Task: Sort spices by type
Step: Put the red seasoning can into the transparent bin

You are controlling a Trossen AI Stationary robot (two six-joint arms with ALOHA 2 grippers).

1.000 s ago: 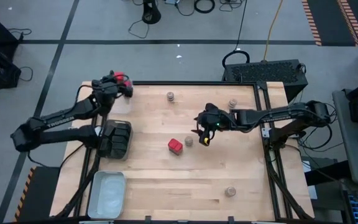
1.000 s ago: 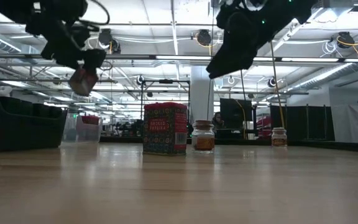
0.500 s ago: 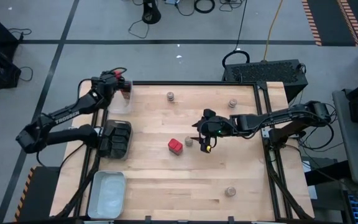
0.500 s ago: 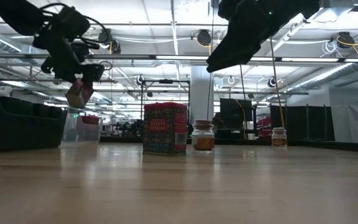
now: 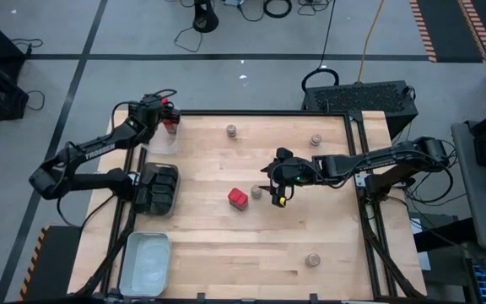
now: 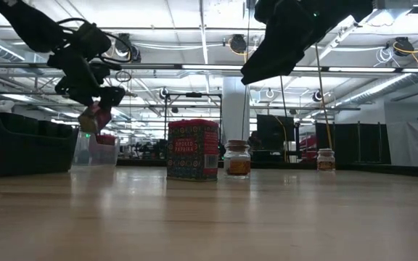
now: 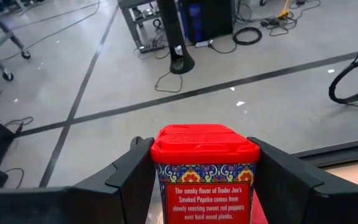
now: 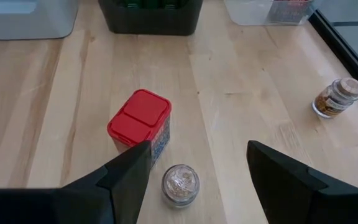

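Red tin (image 7: 205, 171) clamped in left gripper (image 5: 165, 114), held in the air over the clear tray (image 5: 160, 139) at the table's far-left corner, not yet dropped. Right gripper (image 8: 194, 168) hangs spread wide and empty over mid-table, above a jar (image 8: 180, 183) beside a second red tin (image 8: 139, 122). Judging progress: dark tins look binned in the black tray (image 5: 157, 187); three more jars (image 5: 231, 130) (image 5: 315, 139) (image 5: 312, 259) lie loose, pale tray (image 5: 145, 263) looks empty, so sorting is well short of done.

Overhead, table-level and two wrist views
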